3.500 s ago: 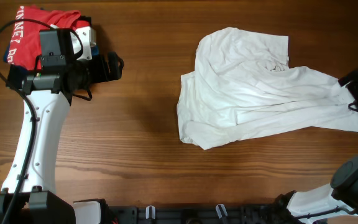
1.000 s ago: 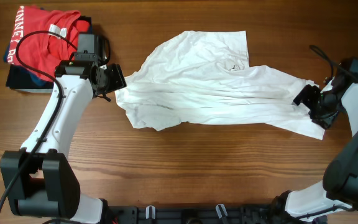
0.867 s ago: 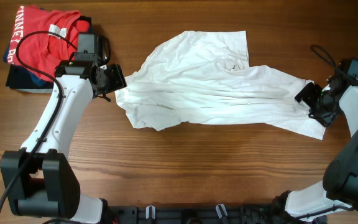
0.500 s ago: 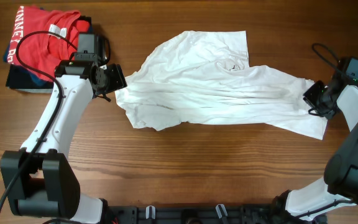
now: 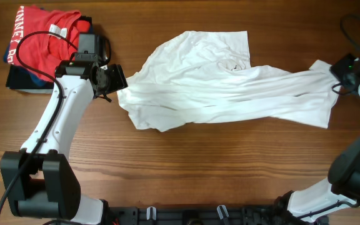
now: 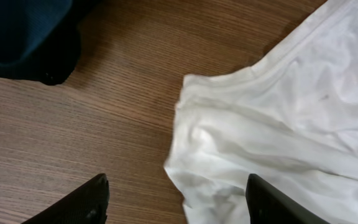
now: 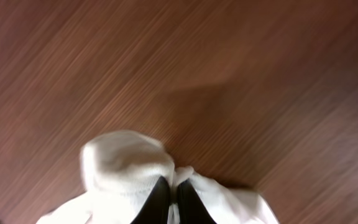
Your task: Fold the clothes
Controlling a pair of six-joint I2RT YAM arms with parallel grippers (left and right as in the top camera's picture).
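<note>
The clothes are one white T-shirt [image 5: 224, 84], spread crumpled across the middle of the table in the overhead view. Its right end is stretched and lifted toward the far right. My right gripper [image 5: 337, 72] is shut on that end, and the right wrist view shows the two dark fingers [image 7: 157, 199] pinched together on a bunched fold of white fabric [image 7: 126, 165]. My left gripper [image 5: 119, 80] stands open at the shirt's left edge, its fingertips [image 6: 92, 199] straddling the white cloth [image 6: 260, 137] without touching it.
A red shirt with white lettering [image 5: 39, 34] lies on folded dark and blue garments [image 5: 20, 78] at the back left, right behind my left arm. The dark garment's corner [image 6: 23, 37] shows in the left wrist view. Bare wooden table [image 5: 186, 169] lies in front.
My right gripper closed on the shirt's right end and pulled it up and to the right, stretching the fabric. The left arm has moved down toward the shirt's left edge.
</note>
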